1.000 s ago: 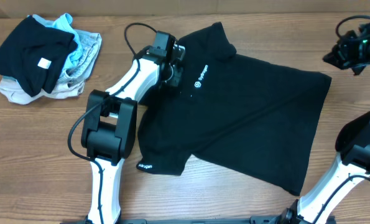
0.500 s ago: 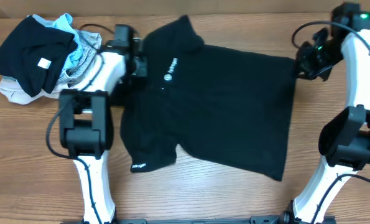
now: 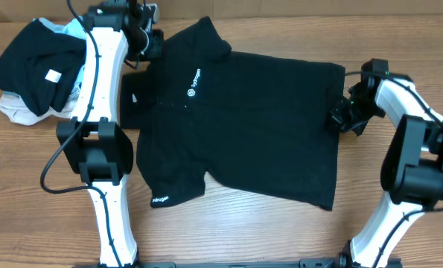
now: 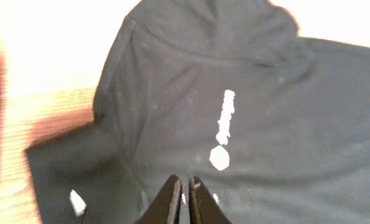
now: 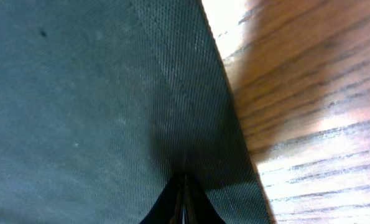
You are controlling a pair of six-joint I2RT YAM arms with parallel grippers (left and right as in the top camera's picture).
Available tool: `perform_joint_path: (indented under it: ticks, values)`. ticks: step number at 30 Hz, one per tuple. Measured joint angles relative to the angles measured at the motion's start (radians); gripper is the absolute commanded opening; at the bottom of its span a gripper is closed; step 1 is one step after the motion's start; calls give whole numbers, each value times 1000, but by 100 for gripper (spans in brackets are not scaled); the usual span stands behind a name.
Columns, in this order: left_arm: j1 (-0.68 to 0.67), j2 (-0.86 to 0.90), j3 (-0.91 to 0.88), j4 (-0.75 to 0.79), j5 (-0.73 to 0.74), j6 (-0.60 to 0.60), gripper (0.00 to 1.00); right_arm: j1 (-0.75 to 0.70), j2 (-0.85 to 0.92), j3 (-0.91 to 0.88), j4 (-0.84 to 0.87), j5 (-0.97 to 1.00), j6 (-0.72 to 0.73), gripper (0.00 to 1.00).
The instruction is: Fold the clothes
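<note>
Two arms are at the black polo shirt (image 3: 258, 126), which lies spread out, chest side up, on the wooden table (image 3: 243, 238). The right gripper (image 5: 181, 186) has its jaws pressed fully together, and the fabric next to the shirt's hem (image 5: 234, 124) is pinched between the tips. Bare wood begins just to the right of these jaws. The left gripper (image 4: 183, 186) has its jaws almost touching, with only a thin slit, and we see nothing caught between them. The white chest logo (image 4: 222, 127) lies just ahead of these tips and a sleeve (image 4: 216, 37) further ahead.

We judge the shirt to be light, limp and without stiffness, so any part not held will sag and drag on the wood. Thin knit may slip from narrow tips. The better places to take hold are probably the thicker ones: the stitched hem, a shoulder seam, or the collar edge.
</note>
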Motion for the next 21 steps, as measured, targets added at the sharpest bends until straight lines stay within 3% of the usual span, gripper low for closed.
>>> perform_joint_path:
  ticks: [10, 17, 21]
  values:
    - [2, 0, 342, -394, -1, 21, 8, -56, -45, -79, 209, 51, 130, 4]
    - [14, -50, 508, -422, -2, 6, 29, -227, 14, 18, 173, -31, -5, 8]
    - [17, -126, 515, -422, -2, -7, 31, -246, 26, 109, 21, -92, -97, 20]
